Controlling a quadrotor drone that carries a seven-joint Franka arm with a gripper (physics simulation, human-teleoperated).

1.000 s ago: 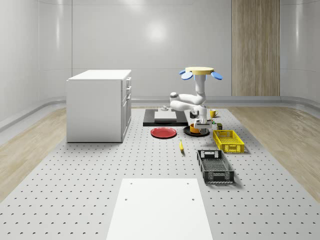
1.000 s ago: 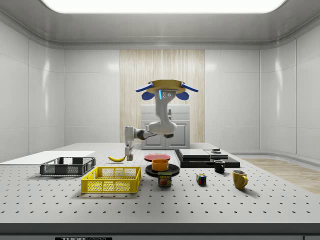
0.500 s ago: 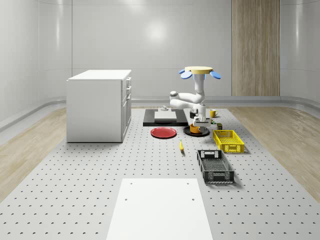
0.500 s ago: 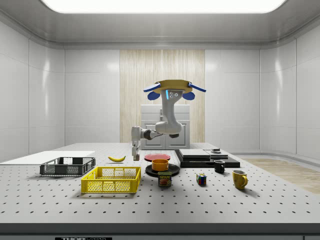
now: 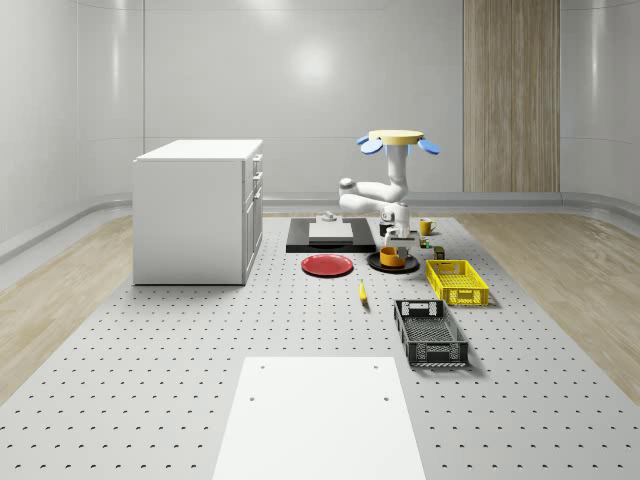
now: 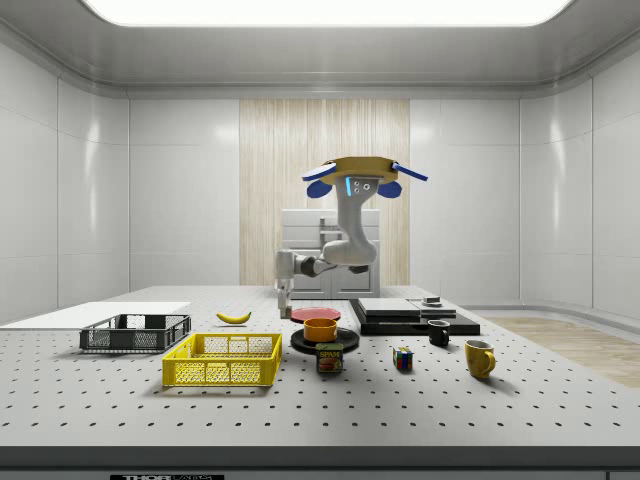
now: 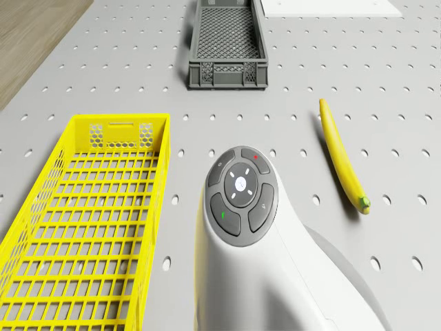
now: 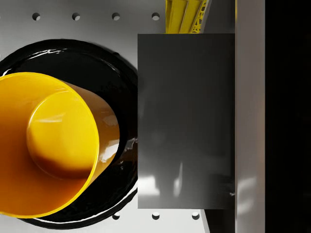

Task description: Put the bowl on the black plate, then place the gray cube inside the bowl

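Hand (image 6: 286,299) hangs just above the worktop (image 5: 200,360) beside the orange bowl (image 6: 321,329); I cannot tell how its jaws stand. That bowl sits on the black plate (image 6: 345,340). Drone (image 6: 364,176) hovers over the plate, near the yellow basket (image 6: 224,359).

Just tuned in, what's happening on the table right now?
The drone hovers over the perforated table, its arm hanging down beside the black plate. The orange bowl already sits on that plate. The gripper hangs just above the table next to the plate. In the wrist view a gray block sits close to the camera beside the bowl; it may be the cube.
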